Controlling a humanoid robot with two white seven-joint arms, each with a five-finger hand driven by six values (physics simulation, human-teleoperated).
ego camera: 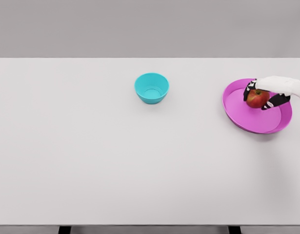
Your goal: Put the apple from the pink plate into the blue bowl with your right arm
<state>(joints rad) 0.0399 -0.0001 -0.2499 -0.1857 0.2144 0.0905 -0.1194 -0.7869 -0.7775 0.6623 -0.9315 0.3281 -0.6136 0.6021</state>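
- The apple [257,99] is red with a small yellowish patch near its top, round, and looks whole; it sits in the upper part of the pink plate [247,117], not at the middle.
- The right hand [265,96] is wrapped around the apple: dark fingers [249,90] show on the side of the apple toward the bowl and more of them on the far side, so the hand is grasping the fruit.
- Whether the apple is lifted off the plate or rests on it, I cannot tell from this view.
- My judgement of progress: the reach and the grasp look done; the lift, the carry and the release are left.
- The pink plate is shallow with a raised rim, and it lies well apart from the blue bowl [151,87], at the right edge of the white surface [115,161].
- The bowl is turquoise blue, upright, and holds nothing; it stands a little farther from the robot than the plate does.
- The white forearm comes from the right border to the plate; the left arm is not visible.
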